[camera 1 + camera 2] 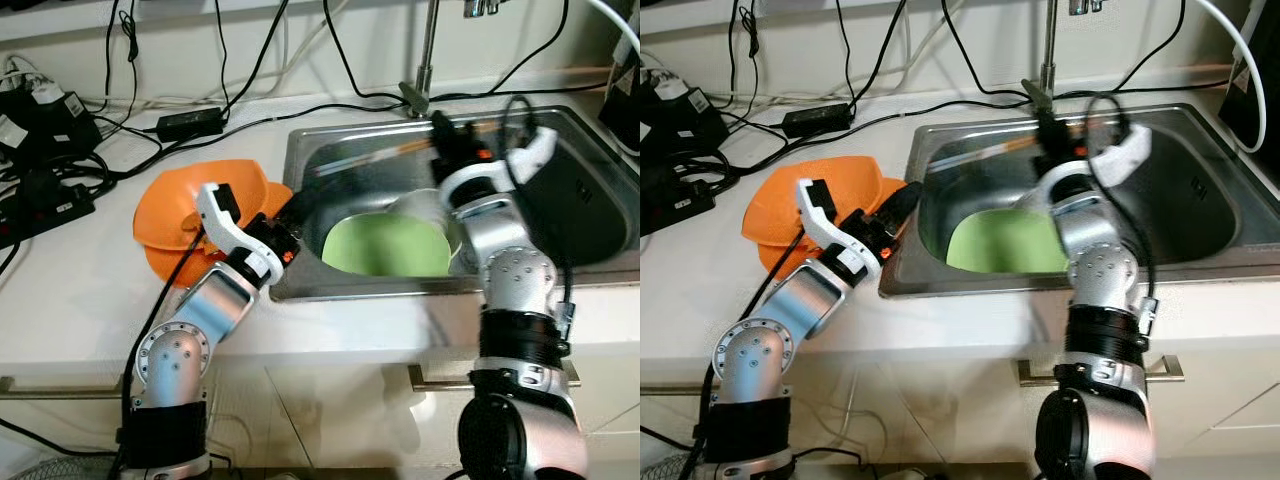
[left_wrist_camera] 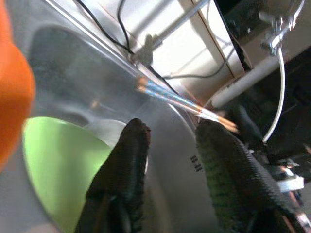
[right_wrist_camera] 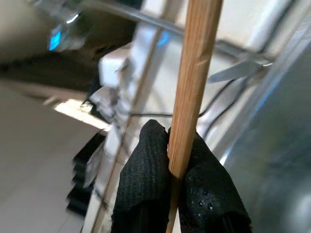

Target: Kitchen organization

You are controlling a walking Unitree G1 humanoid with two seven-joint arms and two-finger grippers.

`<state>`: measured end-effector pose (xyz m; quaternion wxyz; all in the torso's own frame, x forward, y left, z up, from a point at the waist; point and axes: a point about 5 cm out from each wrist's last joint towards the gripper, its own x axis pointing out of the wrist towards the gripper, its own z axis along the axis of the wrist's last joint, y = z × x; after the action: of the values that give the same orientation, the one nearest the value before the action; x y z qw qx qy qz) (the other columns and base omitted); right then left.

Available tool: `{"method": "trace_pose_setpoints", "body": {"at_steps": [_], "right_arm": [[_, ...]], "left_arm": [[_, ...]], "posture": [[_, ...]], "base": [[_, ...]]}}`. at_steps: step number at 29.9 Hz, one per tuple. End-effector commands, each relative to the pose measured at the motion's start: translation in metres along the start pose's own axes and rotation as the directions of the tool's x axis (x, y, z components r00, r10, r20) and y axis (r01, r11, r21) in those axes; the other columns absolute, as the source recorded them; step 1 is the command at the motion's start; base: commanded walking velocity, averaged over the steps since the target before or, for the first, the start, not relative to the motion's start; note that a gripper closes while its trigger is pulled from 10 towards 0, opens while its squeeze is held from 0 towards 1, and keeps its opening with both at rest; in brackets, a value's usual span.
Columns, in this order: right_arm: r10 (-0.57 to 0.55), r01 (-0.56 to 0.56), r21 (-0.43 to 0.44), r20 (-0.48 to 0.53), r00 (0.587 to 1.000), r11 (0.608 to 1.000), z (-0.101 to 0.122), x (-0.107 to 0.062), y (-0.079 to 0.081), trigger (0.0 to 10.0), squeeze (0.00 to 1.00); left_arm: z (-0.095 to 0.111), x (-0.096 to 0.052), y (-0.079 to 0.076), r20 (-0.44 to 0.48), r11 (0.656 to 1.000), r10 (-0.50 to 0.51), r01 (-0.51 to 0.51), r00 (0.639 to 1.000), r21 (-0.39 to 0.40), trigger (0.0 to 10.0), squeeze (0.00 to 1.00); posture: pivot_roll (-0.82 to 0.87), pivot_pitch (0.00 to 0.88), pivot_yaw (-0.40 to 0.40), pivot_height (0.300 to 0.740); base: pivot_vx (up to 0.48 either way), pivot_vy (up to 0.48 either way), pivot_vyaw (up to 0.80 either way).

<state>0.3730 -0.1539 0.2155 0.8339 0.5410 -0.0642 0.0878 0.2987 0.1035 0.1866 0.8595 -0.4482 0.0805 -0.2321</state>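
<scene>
— What's in the sink (image 1: 560,150)?
— Green plate (image 1: 385,248) on its floor, a pale dish (image 1: 425,205) touching it behind. Wooden chopsticks (image 1: 370,158), blurred, slant across the back of it.
— Outside it?
— Orange bowls (image 1: 215,200), stacked, just left of the rim.

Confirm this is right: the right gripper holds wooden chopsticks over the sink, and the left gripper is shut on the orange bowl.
One thing is wrong. The left gripper is open and holds nothing; the left wrist view shows its fingers apart, beside the orange bowl at the sink's edge. The right gripper does hold the wooden chopsticks over the sink.
</scene>
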Motion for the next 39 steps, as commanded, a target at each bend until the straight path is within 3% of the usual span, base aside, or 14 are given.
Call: {"method": "trace_pose_setpoints", "body": {"at_steps": [1, 3, 5, 6, 9, 12, 18, 22, 32, 35, 36, 37, 38, 39], "right_arm": [[-0.022, 0.022, 0.019, 0.020, 1.000, 1.000, 0.002, 0.006, 0.002, 0.0, 0.00], [-0.034, 0.034, 0.006, 0.037, 0.999, 0.999, 0.005, 0.007, 0.001, 0.0, 0.00], [-0.088, 0.101, -0.166, 0.083, 0.993, 0.981, 0.017, 0.009, -0.009, 0.0, 0.00], [-0.088, 0.101, -0.166, 0.083, 0.993, 0.981, 0.017, 0.009, -0.009, 0.0, 0.00], [-0.184, 0.206, -0.450, 0.093, 0.979, 0.869, 0.023, 0.005, -0.032, 0.0, 0.00], [-0.237, 0.248, -0.521, 0.089, 0.967, 0.817, 0.023, 0.002, -0.045, 0.0, 0.00], [-0.250, 0.260, -0.579, 0.099, 0.963, 0.773, 0.021, 0.002, -0.050, 0.0, 0.00], [-0.224, 0.231, -0.697, 0.104, 0.969, 0.678, 0.016, 0.002, -0.051, 0.0, 0.00], [-0.219, 0.171, -0.685, 0.017, 0.976, 0.708, -0.001, 0.005, -0.053, 0.0, 0.00], [-0.206, 0.090, -0.758, -0.059, 0.977, 0.646, -0.013, 0.006, -0.052, 0.0, 0.00], [-0.203, 0.055, -0.801, -0.084, 0.976, 0.596, -0.018, 0.005, -0.053, 1.3, 0.00], [-0.198, 0.025, -0.829, -0.104, 0.975, 0.559, -0.021, 0.004, -0.053, 6.4, 0.00], [-0.195, 0.003, -0.842, -0.121, 0.973, 0.540, -0.024, 0.004, -0.054, 10.0, 1.00], [-0.194, -0.011, -0.841, -0.137, 0.971, 0.541, -0.025, 0.003, -0.055, 10.0, 1.00]], "left_arm": [[0.008, -0.002, -0.002, 0.025, 0.999, 0.004, -0.005, 1.000, 0.036, 10.0, 1.00], [0.010, -0.003, -0.001, 0.033, 0.998, 0.012, -0.014, 0.999, 0.065, 10.0, 1.00], [0.018, -0.005, -0.006, 0.054, 0.978, 0.014, -0.025, 0.998, 0.209, 10.0, 1.00], [0.018, -0.005, -0.006, 0.054, 0.978, 0.014, -0.025, 0.998, 0.209, 10.0, 1.00], [0.025, -0.006, -0.015, 0.089, 0.941, 0.003, -0.033, 0.996, 0.337, 10.0, 1.00], [0.026, -0.007, -0.017, 0.099, 0.918, 0.003, -0.042, 0.995, 0.394, 10.0, 1.00], [0.027, -0.007, -0.019, 0.116, 0.901, -0.003, -0.048, 0.993, 0.431, 10.0, 1.00], [0.034, -0.006, -0.022, 0.155, 0.870, -0.006, -0.071, 0.988, 0.487, 10.0, 1.00], [0.047, -0.011, -0.022, 0.264, 0.819, 0.039, -0.182, 0.964, 0.545, 10.0, 1.00], [0.051, -0.012, -0.023, 0.280, 0.775, 0.054, -0.217, 0.959, 0.593, 10.0, 1.00], [0.055, -0.012, -0.024, 0.287, 0.750, 0.061, -0.234, 0.956, 0.618, 10.0, 1.00], [0.059, -0.014, -0.026, 0.301, 0.740, 0.060, -0.245, 0.952, 0.627, 10.0, 1.00], [0.064, -0.016, -0.028, 0.317, 0.717, 0.070, -0.269, 0.946, 0.643, 10.0, 1.00], [0.068, -0.018, -0.029, 0.333, 0.698, 0.079, -0.291, 0.940, 0.654, 10.0, 1.00]], "posture": [[-0.06, 0.000, 0.149, 0.740], [-0.06, 0.000, 0.152, 0.740], [-0.05, 0.000, 0.146, 0.740], [-0.05, 0.000, 0.146, 0.740], [-0.04, 0.000, 0.140, 0.740], [-0.04, 0.000, 0.139, 0.740], [-0.04, 0.000, 0.143, 0.740], [-0.02, 0.000, 0.131, 0.740], [-0.01, 0.000, 0.128, 0.740], [0.00, 0.000, 0.133, 0.740], [0.00, 0.000, 0.135, 0.740], [0.00, 0.000, 0.138, 0.740], [0.01, 0.000, 0.139, 0.740], [0.01, 0.000, 0.139, 0.740]], "base": [[0.000, 0.000, 0.00], [0.000, 0.000, 0.00], [0.000, 0.000, 0.00], [0.000, 0.000, 0.00], [0.000, 0.000, 0.00], [0.000, 0.000, 0.00], [0.000, 0.000, 0.00], [0.000, 0.000, 0.00], [0.000, 0.000, 0.00], [0.000, 0.000, 0.00], [0.000, 0.000, 0.00], [0.000, 0.000, 0.00], [0.000, 0.000, 0.00], [0.000, 0.000, 0.00]]}}
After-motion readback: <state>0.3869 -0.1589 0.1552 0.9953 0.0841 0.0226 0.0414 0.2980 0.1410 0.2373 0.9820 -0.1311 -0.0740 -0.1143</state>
